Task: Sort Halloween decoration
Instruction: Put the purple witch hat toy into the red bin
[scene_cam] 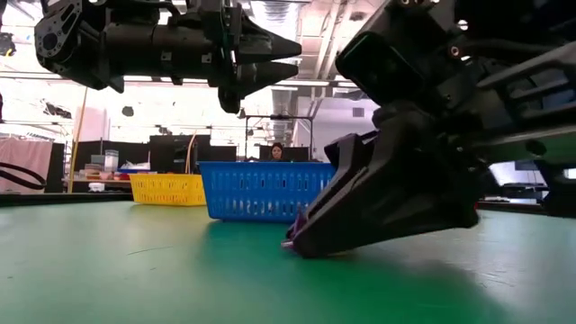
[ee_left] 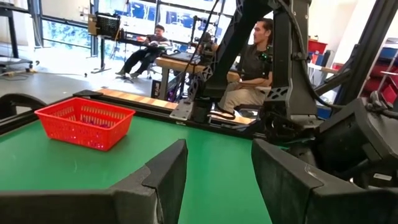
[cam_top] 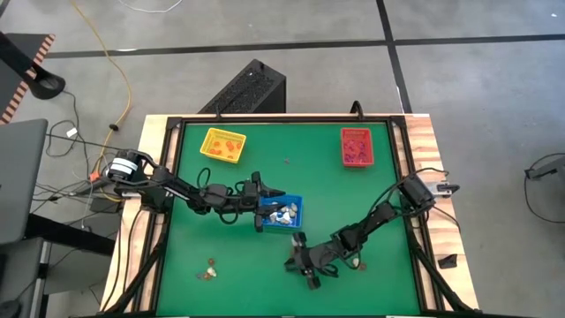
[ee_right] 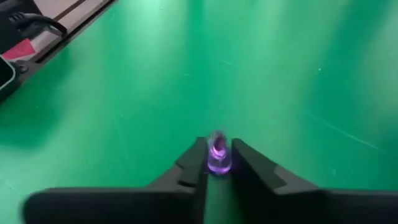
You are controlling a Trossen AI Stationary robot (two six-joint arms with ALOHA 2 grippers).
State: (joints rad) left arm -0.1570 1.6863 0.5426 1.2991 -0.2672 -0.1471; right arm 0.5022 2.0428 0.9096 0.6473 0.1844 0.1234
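Between the two dark fingers of my right hand point(ee_right: 217, 163) sits a tiny translucent purple trinket point(ee_right: 217, 157), one of the Halloween decorations, pinched tight at the very tips and low on the green worktop point(ee_right: 261, 68), near its front edge. I judge it light, hard and slick, so it could squirt out of a narrow pinch; the hold should stay across its widest part, with steady pressure. From overhead my right hand point(cam_top: 303, 258) lies just in front of the blue mesh plastic tray point(cam_top: 281, 212), which already holds a heap of whitish pieces. My left hand point(cam_top: 262, 189) hangs above that tray's rear edge, its fingers apart and empty. That is what could stand in the way: if this trinket belongs in the blue tray, my two arms would crowd each other over it. Farther back stand the yellow mesh tray point(cam_top: 222, 146) and the red mesh tray point(cam_top: 357, 147), well apart. A few small orange-brown trinkets point(cam_top: 208, 272) lie loose at the front left of the worktop.
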